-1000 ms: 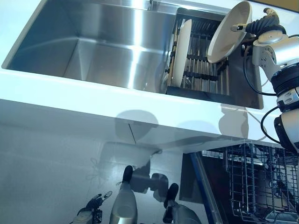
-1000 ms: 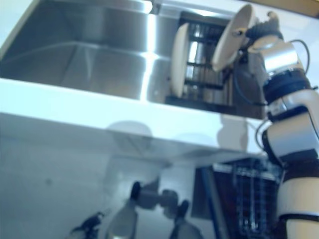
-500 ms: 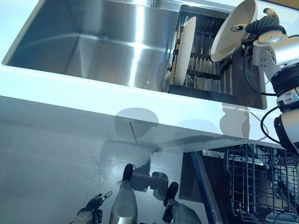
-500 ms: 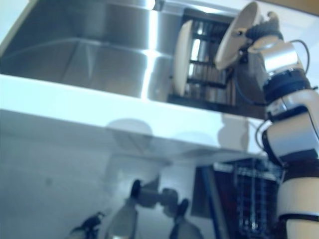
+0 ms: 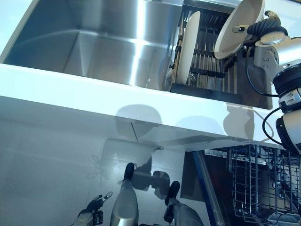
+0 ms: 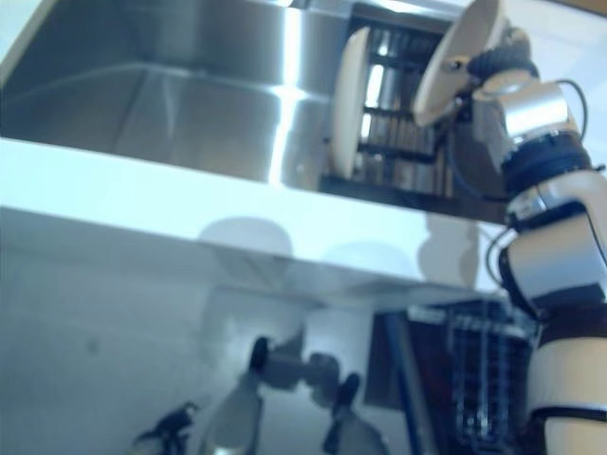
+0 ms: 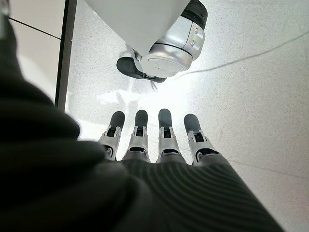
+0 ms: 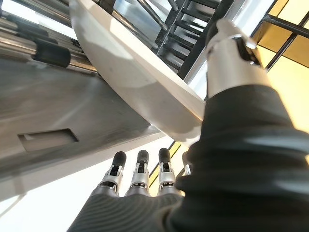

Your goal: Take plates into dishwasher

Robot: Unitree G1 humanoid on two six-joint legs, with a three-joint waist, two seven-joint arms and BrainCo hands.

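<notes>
my right robot hand (image 5: 263, 26): open around one white plate (image 5: 237, 26), tilted above sink rack (image 5: 207, 70); left robot hand (image 7: 159, 145): fingers straight, empty.

We see our right hand (image 5: 263, 26) raised high at the far right, the silver-grey arm bent upward beneath it and the dark ribbed cover at the wrist. Its thumb (image 8: 231, 53) is held open in front of one face of a white round plate (image 5: 237, 28), with the straight dark-tipped fingers (image 8: 139, 166) behind the other face. Our left hand (image 7: 159, 145) hangs low, its fingers straight, side by side and holding nothing.
</notes>
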